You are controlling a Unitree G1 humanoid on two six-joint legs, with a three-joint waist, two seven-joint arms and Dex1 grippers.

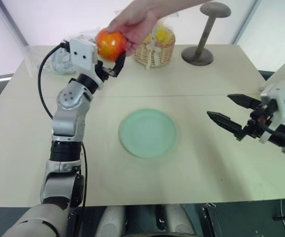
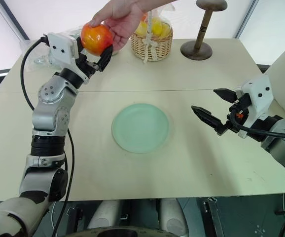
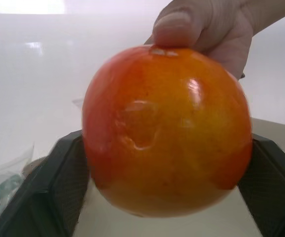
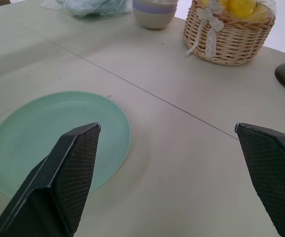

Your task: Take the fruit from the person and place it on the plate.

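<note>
Fruit [image 1: 110,44], orange-red with yellow patches, was up in the air over the far left part of the tabletop [image 1: 206,173], held by the person's hand alone. The left gripper [image 3: 164,187] had its two black fingers [image 3: 58,182] still open on either side of the fruit, just starting to close. From above, the person's hand [image 1: 135,22] was on it, with the thumb resting on the top and the other fingers curled round the far side.

Just beyond the hand, near the far edge, stood a wicker basket [image 1: 155,52] with a cream bow, holding wrapped yellow fruits. Right of the basket was a dark stand [image 1: 201,37] with a round base and a flat round top. Left of the basket, a small cream bowl [image 4: 155,15] with a lavender band sat beside some crumpled clear plastic [image 4: 86,7].

Nearer, in the middle of the tabletop, lay the pale green plate [image 1: 148,133], bare and well apart from the fruit. A thin seam ran across the tabletop between the plate and the basket.

Over on the right, the right gripper [image 1: 231,112] hung above the tabletop with its fingers spread wide and nothing between them, pointing left toward the plate but clear of it.
</note>
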